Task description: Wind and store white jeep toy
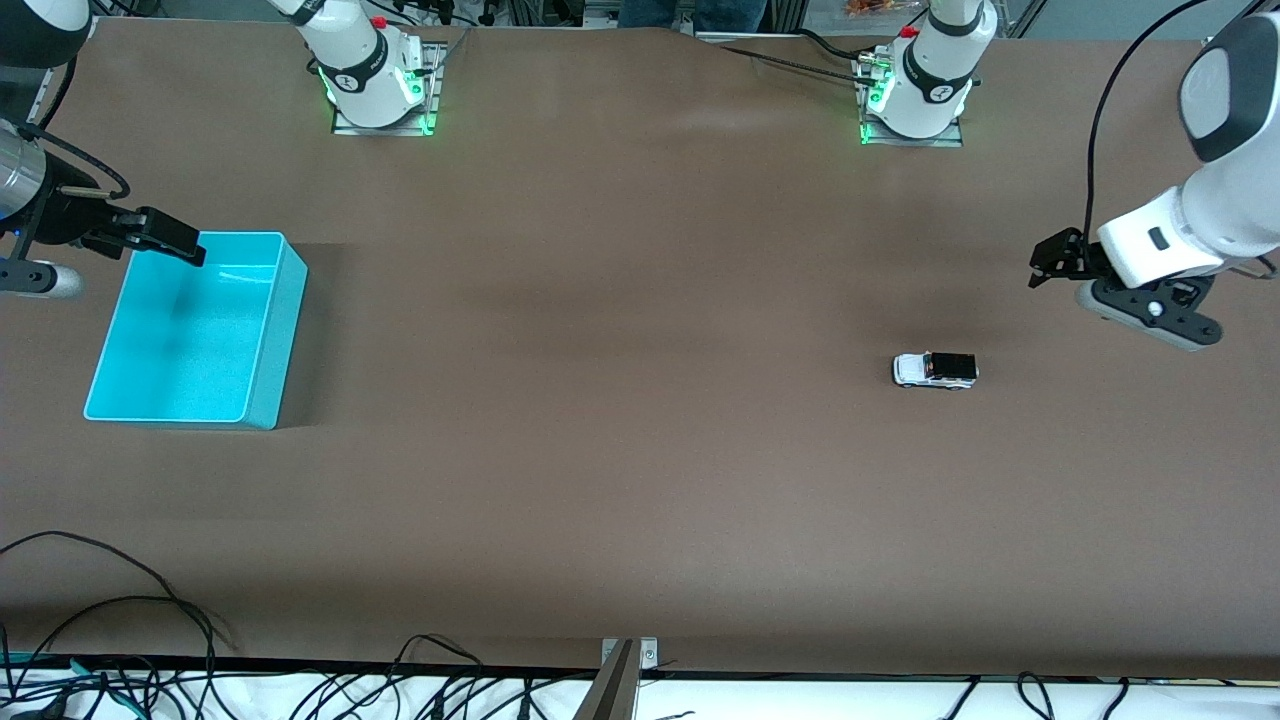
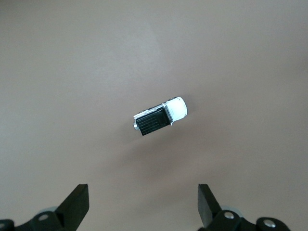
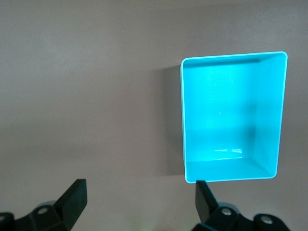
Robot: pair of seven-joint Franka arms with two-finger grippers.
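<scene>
The brown bench [image 1: 620, 480] is bare across the lower half of the front view; cables lie along its lower edge, off the working surface. The white jeep toy [image 1: 935, 370] stands on its wheels right of centre in the front view, toward the left arm's end of the bench, untouched and free of any contact; the left wrist view shows it just above mid-frame [image 2: 160, 117], black roof panel uppermost, well clear of the fingers.

The left pincer [image 1: 1050, 262] hangs at the right edge of the front view, above and to the right of the toy, fingers spread and holding nothing; the right pincer [image 1: 165, 237] sits at upper left, over the top left corner of the turquoise bin [image 1: 272, 330], likewise spread and empty, and judged to be waiting. The bin interior, seen at right of the right wrist view [image 3: 187, 120], holds nothing.

Assessment: no part of the task is done; grasping, winding and storing all remain.

Limits: any winding mechanism on the toy cannot be made out; the right arm is cut off by the left frame edge.
</scene>
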